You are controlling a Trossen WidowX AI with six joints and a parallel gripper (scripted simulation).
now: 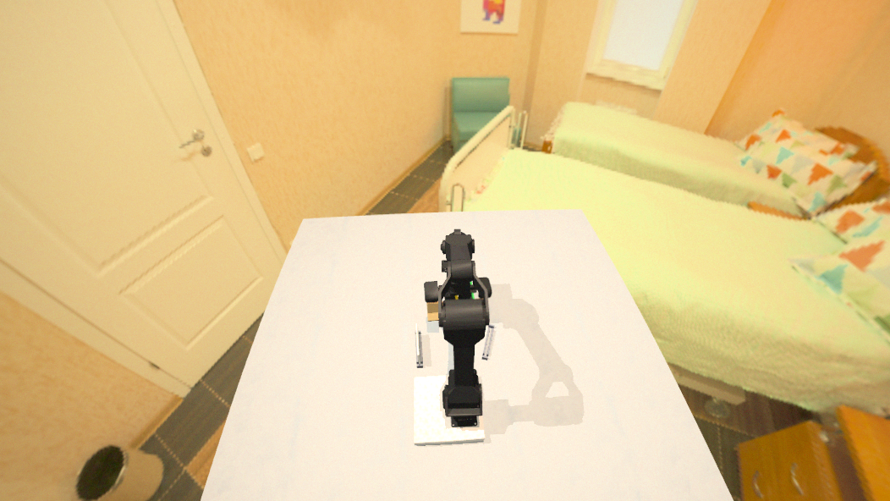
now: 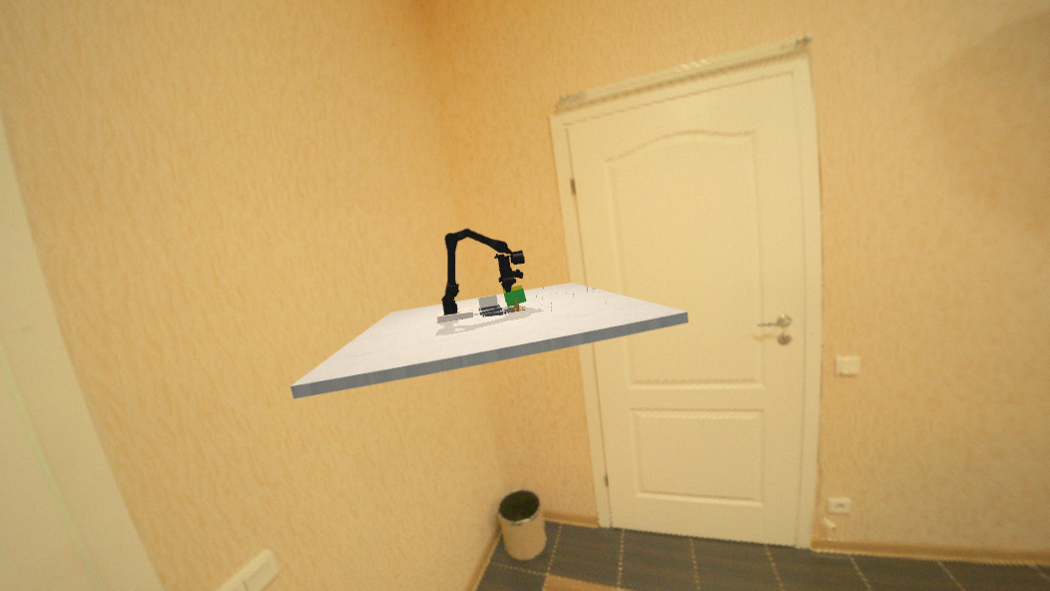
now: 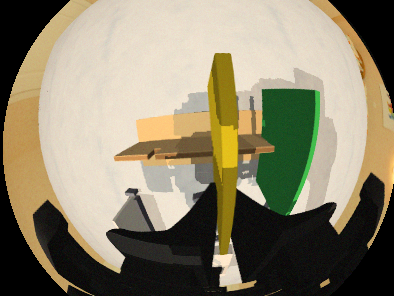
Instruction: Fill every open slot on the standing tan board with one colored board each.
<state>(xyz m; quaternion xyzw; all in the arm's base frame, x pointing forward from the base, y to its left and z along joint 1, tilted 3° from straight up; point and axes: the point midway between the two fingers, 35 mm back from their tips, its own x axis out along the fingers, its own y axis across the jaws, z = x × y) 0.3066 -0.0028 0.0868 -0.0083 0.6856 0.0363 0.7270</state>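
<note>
Holding yellow brd (image 2: 517,288) (image 3: 229,145) crosswise at slotted tan brd (image 1: 433,316) (image 2: 516,304) (image 3: 190,145) w/ end effector (image 2: 508,289) (image 3: 218,187).
</note>
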